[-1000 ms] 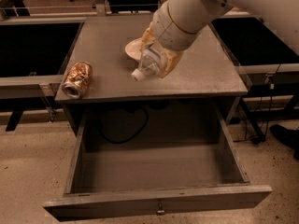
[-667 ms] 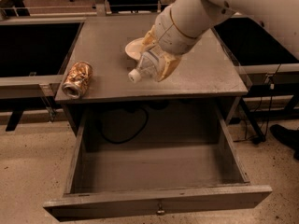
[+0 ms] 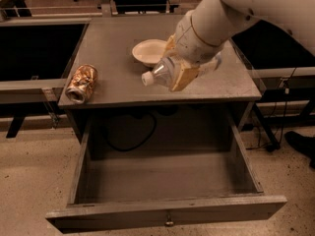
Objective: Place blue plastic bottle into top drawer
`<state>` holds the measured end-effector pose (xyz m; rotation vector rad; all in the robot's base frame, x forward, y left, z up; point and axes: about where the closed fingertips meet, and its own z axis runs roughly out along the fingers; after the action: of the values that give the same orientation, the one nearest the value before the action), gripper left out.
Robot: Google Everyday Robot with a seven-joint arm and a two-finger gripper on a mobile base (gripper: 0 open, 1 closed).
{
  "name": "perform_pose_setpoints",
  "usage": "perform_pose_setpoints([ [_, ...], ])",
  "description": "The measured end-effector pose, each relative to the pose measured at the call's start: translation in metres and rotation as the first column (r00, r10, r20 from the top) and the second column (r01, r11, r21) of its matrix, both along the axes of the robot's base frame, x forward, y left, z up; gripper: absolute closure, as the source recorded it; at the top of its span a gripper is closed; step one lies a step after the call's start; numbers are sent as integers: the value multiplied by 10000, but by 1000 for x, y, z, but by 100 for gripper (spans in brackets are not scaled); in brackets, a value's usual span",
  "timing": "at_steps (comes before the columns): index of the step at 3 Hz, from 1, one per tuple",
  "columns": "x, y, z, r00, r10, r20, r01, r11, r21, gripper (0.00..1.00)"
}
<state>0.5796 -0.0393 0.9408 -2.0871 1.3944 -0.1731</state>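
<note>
Item: blue plastic bottle [image 3: 158, 73], clamped sideways in gripper [image 3: 178, 68] at upper centre of frame, over cabinet top [image 3: 113, 38] just right of bowl [image 3: 147, 50], short of open top drawer [image 3: 167, 213] below; risk: early release onto cabinet top, or clipping its front edge on descent.

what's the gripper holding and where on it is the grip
The gripper, over the table, holds the bottle around its body; the capped end sticks out free.

The white arm [image 3: 231, 9] reaches down from upper right; its pincer [image 3: 178, 65], above the surface [image 3: 113, 80], clamps the bottle [image 3: 158, 73] sideways.
</note>
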Motion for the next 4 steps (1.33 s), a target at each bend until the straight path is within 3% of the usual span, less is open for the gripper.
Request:
perform_pose_setpoints([
  [1, -16, -15, -40, 9901, -1125, -845, 1228, 9841, 1287, 100],
  [2, -28, -38, -63, 9674, -2235, -1192, 2493, 9239, 2902, 100],
  [3, -22, -56, -65, 9384, -3246, -1186, 3433, 8366, 4269, 100],
  [4, -16, -66, -66, 9439, -3112, -1102, 3209, 7864, 5279, 100],
])
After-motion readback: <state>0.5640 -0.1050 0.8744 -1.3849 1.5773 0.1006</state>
